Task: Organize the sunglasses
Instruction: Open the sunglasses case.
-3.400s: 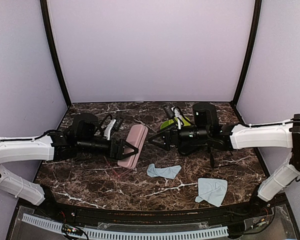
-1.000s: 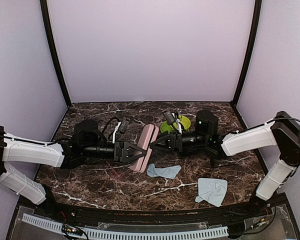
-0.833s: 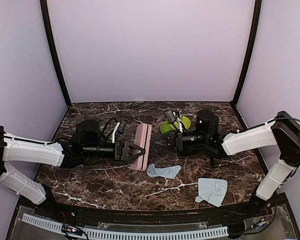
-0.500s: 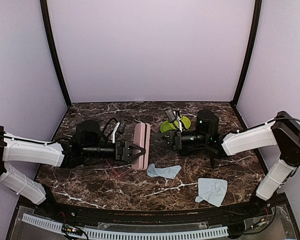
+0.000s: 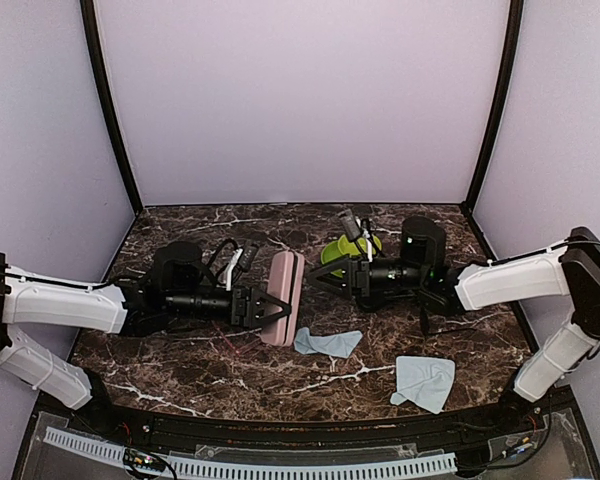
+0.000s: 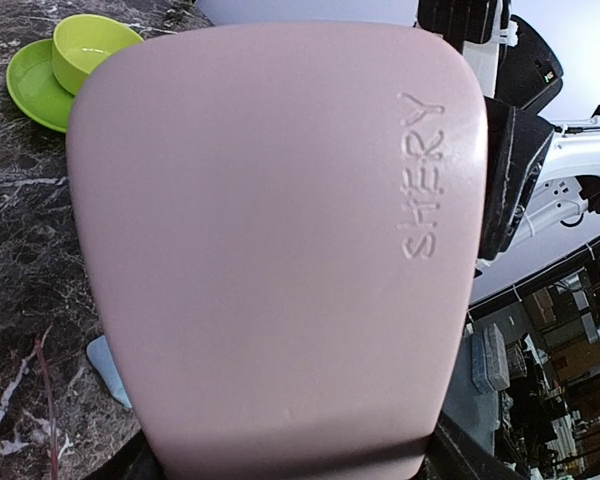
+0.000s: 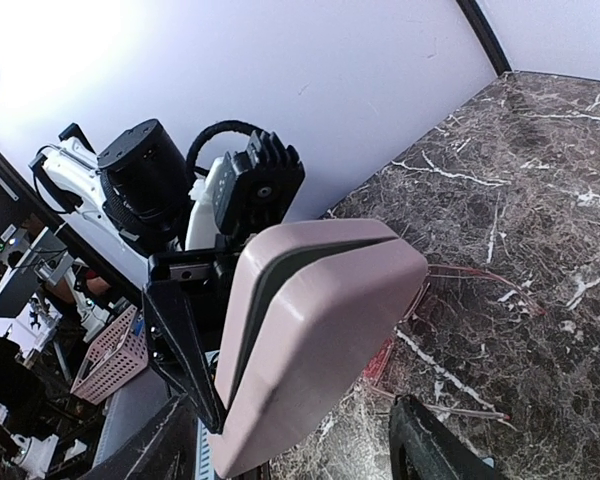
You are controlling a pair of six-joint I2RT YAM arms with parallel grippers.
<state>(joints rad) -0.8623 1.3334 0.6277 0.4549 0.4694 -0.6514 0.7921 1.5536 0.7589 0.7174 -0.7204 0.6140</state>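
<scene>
left gripper (image 5: 278, 307): closed on the case (image 5: 283, 275), which sits between its two fingers; holds nothing else.
right gripper (image 5: 315, 282): jaws spread wide with nothing between them; it points at the case from the right and stands just apart from it.
case: pink, rounded corners, lid shut along a dark seam, "SHERY" pressed into one broad face. It is turned up on a long edge and sits between the two grippers. That broad face fills the left wrist view. Its lower edge is clear of the table (image 5: 180, 370).
red pair (image 5: 240, 340): thin red-pink frame lying flat on the dark marble, just left of the case and under the left gripper; nothing grips it.
black strand (image 5: 423, 322): thin, pokes out toward the near edge from under the right arm; too little shows to say what it is.
bowl (image 6: 90, 45): lime green, upright, sitting on the plate (image 6: 30, 90), also green, behind the right gripper.
left cloth (image 5: 327, 342): pale blue, crumpled, on the table near the case, on the near side of the right gripper.
right cloth (image 5: 423, 381): pale blue, larger, further right and nearer the front edge, apart from the left cloth.
</scene>
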